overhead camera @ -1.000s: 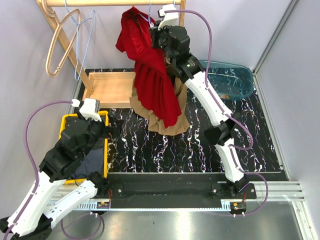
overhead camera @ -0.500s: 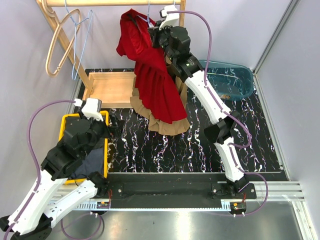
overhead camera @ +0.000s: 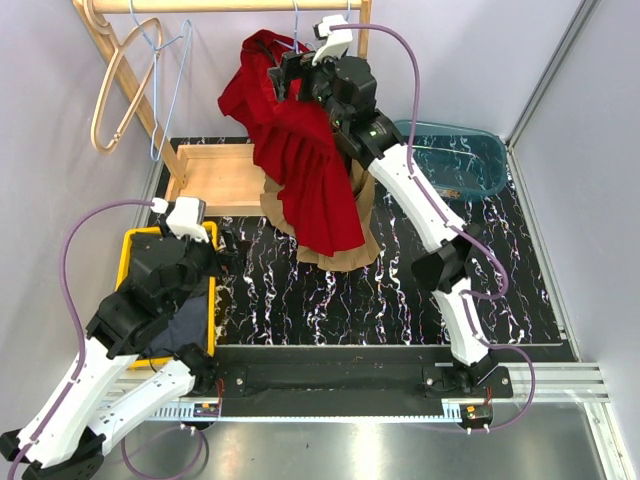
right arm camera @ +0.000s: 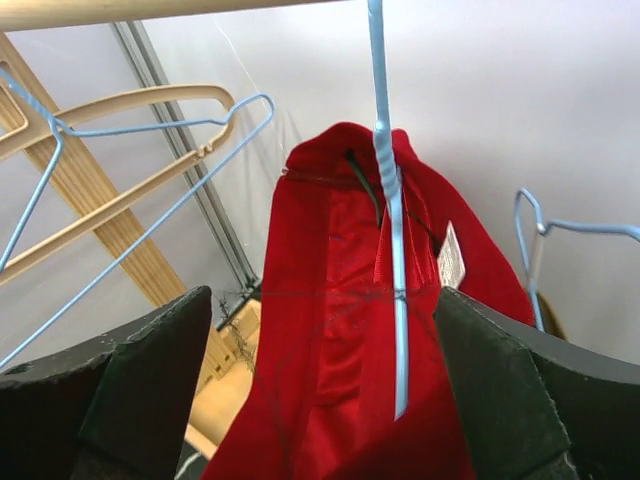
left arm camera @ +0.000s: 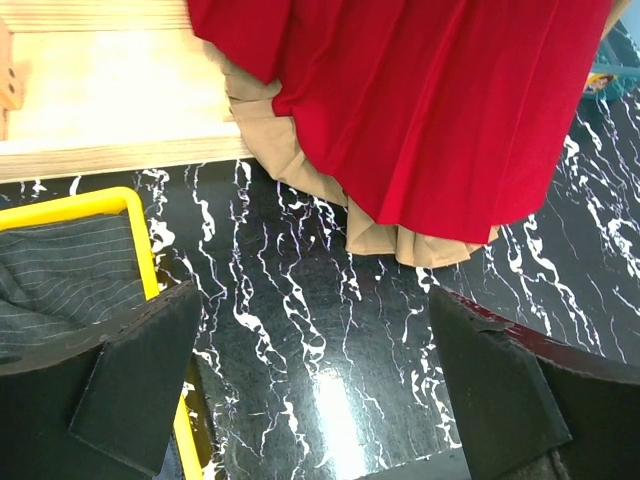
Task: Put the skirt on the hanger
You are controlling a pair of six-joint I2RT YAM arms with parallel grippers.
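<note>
The light blue wire hanger (right arm camera: pixel 388 200) only shows its neck in the right wrist view. The hook runs off the top edge, and whatever's lower down is lost in the red pleated skirt (right arm camera: pixel 330 340). From above, the skirt covers most of a tan ruffled cloth (overhead camera: pixel 345 258), so just the hem peeks out. The left wrist view chops off the skirt's upper part, and the left tool (left arm camera: pixel 312 295) blocks some of the grey pinstriped fabric (left arm camera: pixel 70 270) in the yellow plastic bin (left arm camera: pixel 148 245). Can't make out what's inside the teal plastic tub (overhead camera: pixel 492 150), it's too small.

Bright, even light falls from overhead. On the glossy table (left arm camera: pixel 300 330), a white glare patch lies just below the red skirt (left arm camera: pixel 420 90). Shadows under the skirt are soft, and focus is sharp.
</note>
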